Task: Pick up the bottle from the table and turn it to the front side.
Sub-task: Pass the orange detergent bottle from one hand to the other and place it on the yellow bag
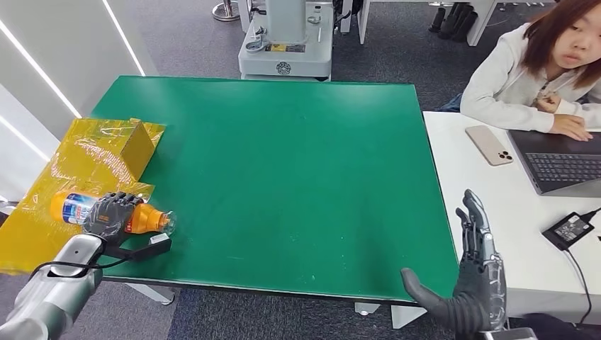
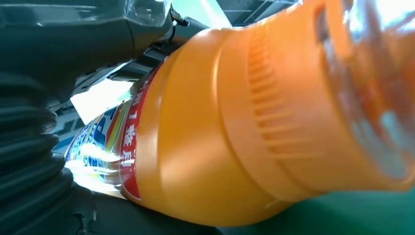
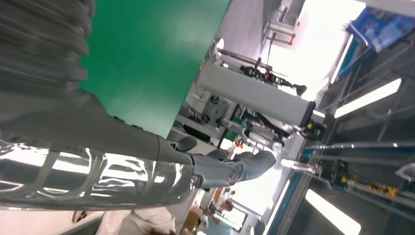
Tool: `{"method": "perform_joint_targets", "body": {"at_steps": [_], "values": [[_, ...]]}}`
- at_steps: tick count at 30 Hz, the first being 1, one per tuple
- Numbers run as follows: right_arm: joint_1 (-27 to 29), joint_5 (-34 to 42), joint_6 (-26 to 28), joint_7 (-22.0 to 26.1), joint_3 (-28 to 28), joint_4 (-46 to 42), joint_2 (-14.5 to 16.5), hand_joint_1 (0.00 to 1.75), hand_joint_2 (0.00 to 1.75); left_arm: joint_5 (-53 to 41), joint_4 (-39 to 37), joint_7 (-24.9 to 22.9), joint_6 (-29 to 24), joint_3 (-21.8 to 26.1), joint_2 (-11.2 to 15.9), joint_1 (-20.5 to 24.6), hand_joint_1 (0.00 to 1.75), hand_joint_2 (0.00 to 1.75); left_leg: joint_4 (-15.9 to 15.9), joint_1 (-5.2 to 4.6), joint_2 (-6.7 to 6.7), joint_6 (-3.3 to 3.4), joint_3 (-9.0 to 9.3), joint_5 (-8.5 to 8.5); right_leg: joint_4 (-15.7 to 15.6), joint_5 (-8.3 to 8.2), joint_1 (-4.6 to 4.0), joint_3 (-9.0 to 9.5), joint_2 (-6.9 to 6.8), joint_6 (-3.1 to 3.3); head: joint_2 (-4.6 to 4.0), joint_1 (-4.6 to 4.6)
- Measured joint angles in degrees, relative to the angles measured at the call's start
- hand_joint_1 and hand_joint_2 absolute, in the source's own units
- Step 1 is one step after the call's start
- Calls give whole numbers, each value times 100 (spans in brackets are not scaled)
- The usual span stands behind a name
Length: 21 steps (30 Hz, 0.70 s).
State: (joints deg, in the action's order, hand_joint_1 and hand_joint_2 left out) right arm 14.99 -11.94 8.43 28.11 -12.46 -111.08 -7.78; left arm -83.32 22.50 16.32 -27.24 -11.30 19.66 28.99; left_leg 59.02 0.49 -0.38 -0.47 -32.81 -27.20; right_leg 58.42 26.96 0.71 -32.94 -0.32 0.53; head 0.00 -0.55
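An orange bottle (image 1: 145, 219) with a blue and white label lies on its side at the green table's (image 1: 298, 177) near left corner, half on a yellow sheet (image 1: 49, 191). My left hand (image 1: 110, 212) wraps over the bottle's middle and grips it. In the left wrist view the bottle (image 2: 235, 122) sits tight against the hand's dark fingers (image 2: 73, 29), its red label band showing. My right hand (image 1: 471, 276) is held upright past the table's near right corner, fingers spread, holding nothing. In the right wrist view the right hand's fingers (image 3: 147, 147) stretch out over the table edge.
A yellow box (image 1: 135, 149) stands on the yellow sheet behind the bottle. A white robot base (image 1: 287, 42) stands beyond the table's far edge. At a white desk (image 1: 496, 205) on the right sits a person (image 1: 546, 64) with a laptop (image 1: 563, 163), a phone (image 1: 489, 145) and a charger (image 1: 570, 228).
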Motion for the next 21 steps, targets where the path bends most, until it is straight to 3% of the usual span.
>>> {"method": "perform_joint_targets", "body": {"at_steps": [1, 9, 21], "values": [[-7, -29, -50, -5, 0, 2, 9, 0, 175, 15, 1, 1, -54, 0, -47, -12, 0, 175, 0, -1, -6, 1, 1, 0, 0, 2, 0, 4, -5, -1, 0, -1], [-156, -165, -313, -31, -2, 94, 37, 0, 175, 314, 86, 57, -578, 19, -359, -195, 0, 175, 0, -8, -28, 8, 6, 5, -1, 6, 6, 15, -24, -7, 0, 0], [-398, -136, -378, -229, -2, 240, 40, 0, 175, 1100, 290, 336, -703, 240, -790, -315, 0, 175, 1, -9, -30, 12, 3, 8, -1, 5, 6, 10, -28, -8, 0, -2]]}}
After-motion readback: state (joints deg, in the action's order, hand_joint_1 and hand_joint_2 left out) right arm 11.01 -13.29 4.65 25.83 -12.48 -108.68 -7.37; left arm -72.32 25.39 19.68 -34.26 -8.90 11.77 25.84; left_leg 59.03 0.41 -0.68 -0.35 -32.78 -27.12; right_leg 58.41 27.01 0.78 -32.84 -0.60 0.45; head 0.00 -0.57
